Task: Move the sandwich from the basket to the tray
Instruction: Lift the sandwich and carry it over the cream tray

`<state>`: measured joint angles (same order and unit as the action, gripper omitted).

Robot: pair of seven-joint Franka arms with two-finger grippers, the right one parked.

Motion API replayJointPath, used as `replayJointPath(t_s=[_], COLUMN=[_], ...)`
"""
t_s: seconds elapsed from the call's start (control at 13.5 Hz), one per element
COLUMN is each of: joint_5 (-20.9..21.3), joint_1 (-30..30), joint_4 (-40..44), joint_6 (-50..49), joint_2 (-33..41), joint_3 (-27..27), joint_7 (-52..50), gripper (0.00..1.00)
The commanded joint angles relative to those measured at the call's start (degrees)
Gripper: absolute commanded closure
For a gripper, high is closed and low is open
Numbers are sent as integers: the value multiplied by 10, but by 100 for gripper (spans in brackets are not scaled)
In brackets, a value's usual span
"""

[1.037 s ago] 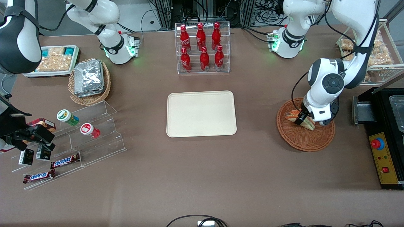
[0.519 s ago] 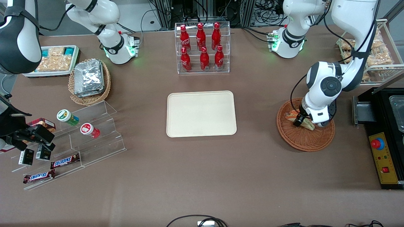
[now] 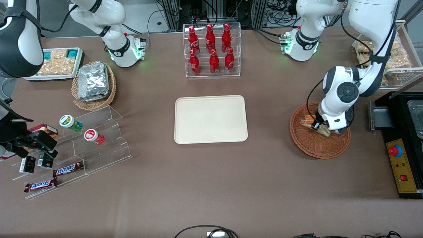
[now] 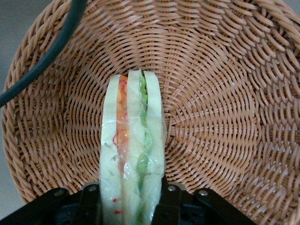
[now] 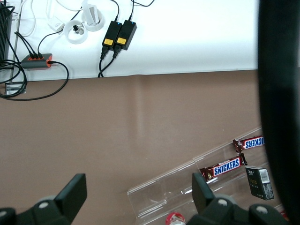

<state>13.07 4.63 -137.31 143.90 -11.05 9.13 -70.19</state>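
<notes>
1. The sandwich (image 4: 131, 150) (image 3: 309, 121) is a wrapped wedge of white bread with orange and green filling. It stands on edge inside the basket, with the gripper (image 4: 130, 206) (image 3: 318, 127) clamped on both its faces.
2. The basket (image 3: 319, 145) (image 4: 220, 117) is round, shallow, reddish-brown wicker, near the working arm's end of the table.
3. The tray (image 3: 211, 119) is flat, cream-beige and bare, at the table's middle, well apart from the basket.

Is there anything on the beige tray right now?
No. The tray is bare, and the sandwich sits in the basket, between the gripper fingers.
</notes>
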Motion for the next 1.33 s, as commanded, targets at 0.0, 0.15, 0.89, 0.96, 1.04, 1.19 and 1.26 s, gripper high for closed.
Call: replayJointPath(t_s=[0.0,0.15,0.89,0.96,1.04,1.19,1.26], joint_5=[16,16,4,5,6,6,11], joint_1=[1,0,-7,-7,-8,-11,-19], joint_4=[0,19,258,271,282,294,296], joint_6=[-3,-46,-270,-277,-281,-281,-275], joint_2=[13,32,9,0,-6,-17,-27], joint_3=[-3,-1,88,105,121,157,172], joint_7=[-11,0,88,90,100,126,131], gripper=[100,100,100,100,100,100,100])
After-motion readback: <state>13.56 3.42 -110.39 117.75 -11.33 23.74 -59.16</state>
